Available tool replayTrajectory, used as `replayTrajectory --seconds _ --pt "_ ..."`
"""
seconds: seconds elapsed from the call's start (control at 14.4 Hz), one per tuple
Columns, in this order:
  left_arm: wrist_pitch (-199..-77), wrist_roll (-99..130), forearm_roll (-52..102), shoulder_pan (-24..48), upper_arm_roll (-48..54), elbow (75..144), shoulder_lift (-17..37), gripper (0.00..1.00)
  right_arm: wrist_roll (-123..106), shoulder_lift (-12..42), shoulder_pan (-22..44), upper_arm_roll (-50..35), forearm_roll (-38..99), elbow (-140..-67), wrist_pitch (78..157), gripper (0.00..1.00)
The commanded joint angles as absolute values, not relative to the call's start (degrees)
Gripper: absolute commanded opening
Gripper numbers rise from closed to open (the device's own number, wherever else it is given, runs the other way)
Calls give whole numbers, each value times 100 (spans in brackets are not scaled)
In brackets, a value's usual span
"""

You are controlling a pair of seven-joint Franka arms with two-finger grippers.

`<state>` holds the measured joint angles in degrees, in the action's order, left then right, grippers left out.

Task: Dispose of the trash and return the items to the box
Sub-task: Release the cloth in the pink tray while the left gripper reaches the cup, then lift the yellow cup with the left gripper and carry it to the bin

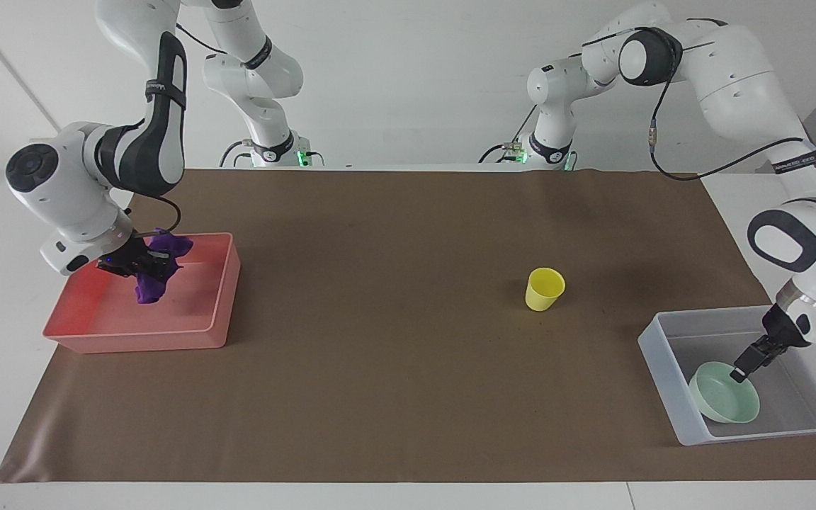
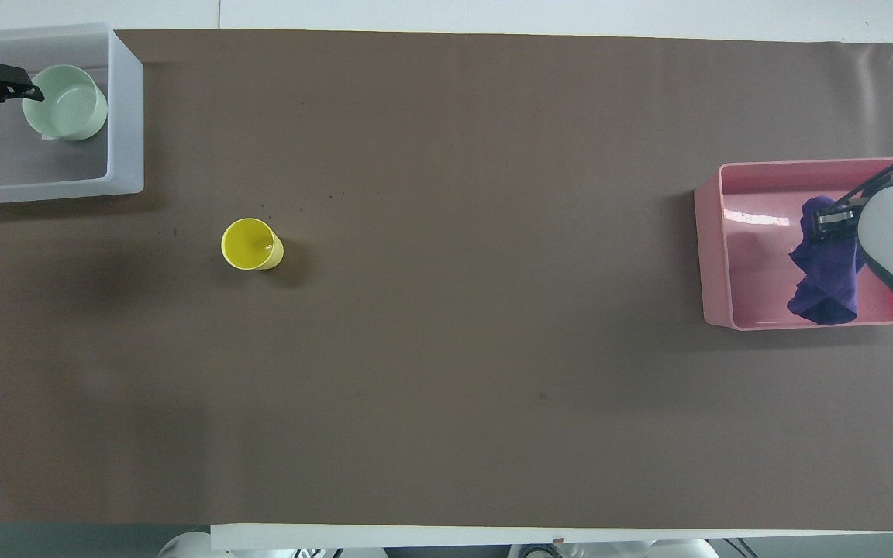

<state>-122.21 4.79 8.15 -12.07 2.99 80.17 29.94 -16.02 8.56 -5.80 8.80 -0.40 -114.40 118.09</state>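
The purple cloth (image 1: 149,285) (image 2: 826,279) hangs from my right gripper (image 1: 140,265) (image 2: 830,221), which is shut on it over the inside of the pink tray (image 1: 132,341) (image 2: 706,256). A mint-green bowl (image 1: 725,402) (image 2: 67,105) stands on the floor of the clear box (image 1: 663,368) (image 2: 125,108) at the left arm's end of the table. My left gripper (image 1: 742,372) (image 2: 12,105) is down in the box at the bowl's rim, its fingers spread open. A yellow cup (image 1: 544,289) (image 2: 249,244) stands upright on the brown mat, nearer to the robots than the box.
A brown mat (image 1: 394,368) covers most of the table. The pink tray sits at the right arm's end and holds nothing but the hanging cloth. Between tray and cup there is only bare mat.
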Motion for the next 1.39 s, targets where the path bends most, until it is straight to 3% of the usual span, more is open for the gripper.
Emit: replayTrajectory --seconds 0.0,0.14,0.28,0.42,0.56,0.63,0.7,0.9,0.97,1.04,1.11,1.25,1.32 --pt "-11210 528 721 -898 246 8366 2085 100 -1661 720 -650 809 -105 -11891 12250 1" --pt "-10410 527 371 -582 264 8856 1558 100 -1661 825 -633 817 -105 -12006 12532 4" --pt "-10414 728 352 -82 281 9778 943 100 -1801 1019 -659 809 -105 -12006 12708 10" --pt "-11175 1298 360 550 290 10744 547 100 -1819 1055 -642 809 -105 -11997 12744 35" --pt "-12291 1721 360 1149 273 11798 169 100 -1828 1055 -633 809 -105 -11945 12648 72" --pt "-12444 1723 360 1247 281 12117 45 100 -1846 1020 -615 809 -105 -11944 12604 78" --pt "-12419 1714 352 1274 281 12259 -17 100 -1828 924 -563 800 -105 -11936 12464 96" --pt "-12664 1775 360 1494 290 12743 -88 100 -1820 668 -519 747 -36 -11621 11816 100" --pt "-12926 1880 360 1546 290 12866 -79 95 -1785 651 -345 730 -18 -11428 11560 100" --pt "-13181 2098 352 1547 290 12919 -44 67 -1749 633 -186 721 -9 -11287 11384 100" --pt "-13401 2231 360 1547 290 12990 26 27 -1706 633 -89 712 -9 -11172 11234 100" --pt "-13824 2267 360 1503 290 12999 123 3 -1504 624 122 695 113 -11005 10970 100" --pt "-13869 2276 360 1477 290 13008 132 0 -1338 615 262 694 297 -10960 10917 100"
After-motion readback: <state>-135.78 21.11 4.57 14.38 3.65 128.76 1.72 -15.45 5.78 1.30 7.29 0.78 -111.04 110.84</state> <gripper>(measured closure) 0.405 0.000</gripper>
